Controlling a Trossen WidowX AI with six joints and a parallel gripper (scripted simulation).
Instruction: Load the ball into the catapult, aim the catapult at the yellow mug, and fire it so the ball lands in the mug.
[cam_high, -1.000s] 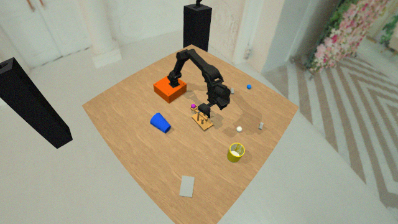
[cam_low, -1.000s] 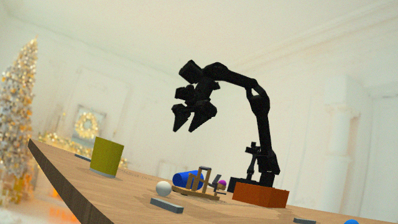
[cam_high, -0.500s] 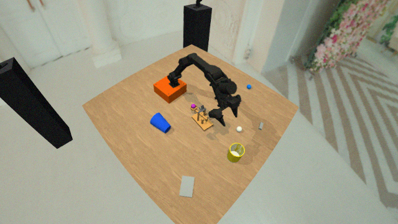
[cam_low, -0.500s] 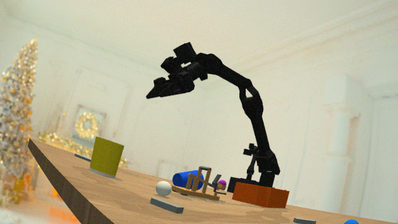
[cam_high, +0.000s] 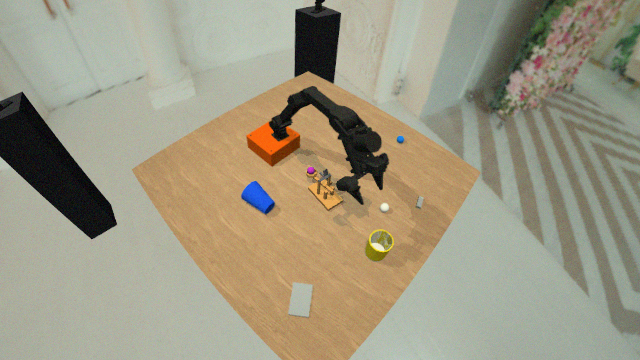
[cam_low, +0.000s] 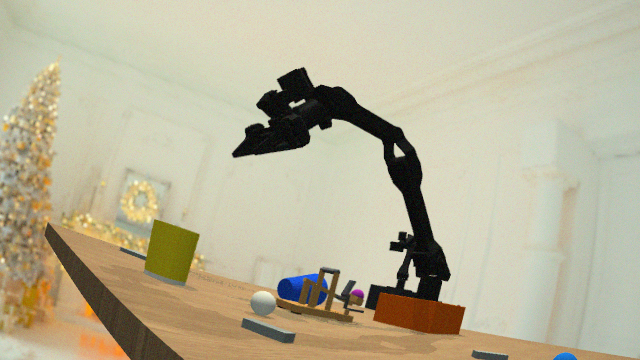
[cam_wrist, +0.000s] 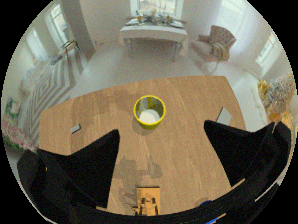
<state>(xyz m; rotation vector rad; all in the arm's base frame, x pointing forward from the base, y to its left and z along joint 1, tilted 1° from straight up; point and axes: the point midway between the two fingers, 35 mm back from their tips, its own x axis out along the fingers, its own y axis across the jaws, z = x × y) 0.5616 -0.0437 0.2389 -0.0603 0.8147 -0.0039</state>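
Top view: no lettering or brand mark can be read on anything. The worktop (cam_high: 210, 240) is a square slab with a warm wood-grain surface. On it sits the catapult (cam_high: 325, 189), a small frame of pale wooden slats and posts on a flat plank base, with a grey crossbar and a dark throwing arm. The ball (cam_high: 311, 170), a smooth magenta-purple sphere, sits in the cup at the end of that arm, on the side of the catapult facing the orange block (cam_high: 273, 144) that carries the arm's foot. The yellow mug (cam_high: 379, 244) is a plain upright cylinder with a white interior, well apart from the catapult on the side away from the orange block. A matte white ball (cam_high: 384, 207) lies between catapult and mug. A blue cup (cam_high: 258, 197) lies tipped on its side near the catapult, and a small blue ball (cam_high: 400, 139) lies farther off. The black end effector (cam_high: 367, 187) hangs high above the worktop just beside the catapult, its two tapered fingers spread nearly full wide, gripping nothing.
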